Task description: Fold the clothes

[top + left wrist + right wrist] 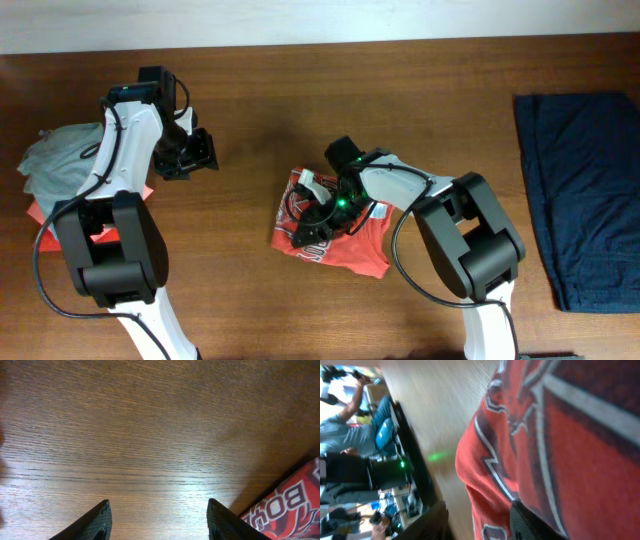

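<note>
The orange-red T-shirt [345, 240] with grey-white lettering lies folded small at the table's middle. My right gripper [312, 228] is low over its left edge. In the right wrist view the jaws [477, 522] are open, and the shirt's [560, 435] folded edge lies between the two fingers. My left gripper [200, 155] is open and empty over bare wood, left of the shirt. In the left wrist view its fingers [157, 520] frame bare table, and a corner of the shirt [295, 507] shows at the lower right.
A pile of grey [60, 155] and salmon [40, 212] garments lies at the far left, under the left arm. A navy garment [585, 180] lies flat at the right edge. The wooden table [260, 100] has its far edge along the top.
</note>
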Controlling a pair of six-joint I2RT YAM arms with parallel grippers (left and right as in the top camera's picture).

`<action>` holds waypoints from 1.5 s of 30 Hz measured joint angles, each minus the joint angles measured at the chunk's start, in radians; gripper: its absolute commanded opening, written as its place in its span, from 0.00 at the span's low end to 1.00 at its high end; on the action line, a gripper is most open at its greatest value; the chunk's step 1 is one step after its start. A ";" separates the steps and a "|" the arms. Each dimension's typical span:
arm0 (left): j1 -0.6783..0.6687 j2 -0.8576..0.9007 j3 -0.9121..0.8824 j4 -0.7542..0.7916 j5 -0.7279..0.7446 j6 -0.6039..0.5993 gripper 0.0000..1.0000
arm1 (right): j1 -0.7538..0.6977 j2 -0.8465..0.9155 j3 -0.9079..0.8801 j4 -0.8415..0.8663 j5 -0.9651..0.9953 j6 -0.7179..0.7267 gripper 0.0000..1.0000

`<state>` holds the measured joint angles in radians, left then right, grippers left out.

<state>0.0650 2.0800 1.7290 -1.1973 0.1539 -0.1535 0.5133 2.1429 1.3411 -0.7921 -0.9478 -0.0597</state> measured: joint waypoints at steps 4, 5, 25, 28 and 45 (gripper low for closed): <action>0.000 0.000 0.000 0.000 0.000 0.000 0.61 | 0.000 -0.054 0.010 -0.091 0.101 -0.004 0.48; 0.000 0.000 0.000 0.000 0.000 0.000 0.61 | -0.001 -0.070 0.013 -0.100 0.122 -0.003 0.48; -0.166 0.000 0.001 0.254 0.307 0.319 0.61 | -0.047 -0.388 -0.006 -0.431 0.718 0.333 0.48; -0.230 0.000 0.001 0.334 0.271 0.331 0.61 | -0.047 -0.388 -0.042 -0.430 0.730 0.367 0.48; -0.405 0.115 0.001 0.436 0.158 0.340 0.61 | -0.047 -0.387 -0.259 -0.334 0.719 0.400 0.48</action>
<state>-0.3401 2.1948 1.7302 -0.7609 0.3122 0.1864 0.4660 1.7561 1.0821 -1.1259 -0.2291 0.3405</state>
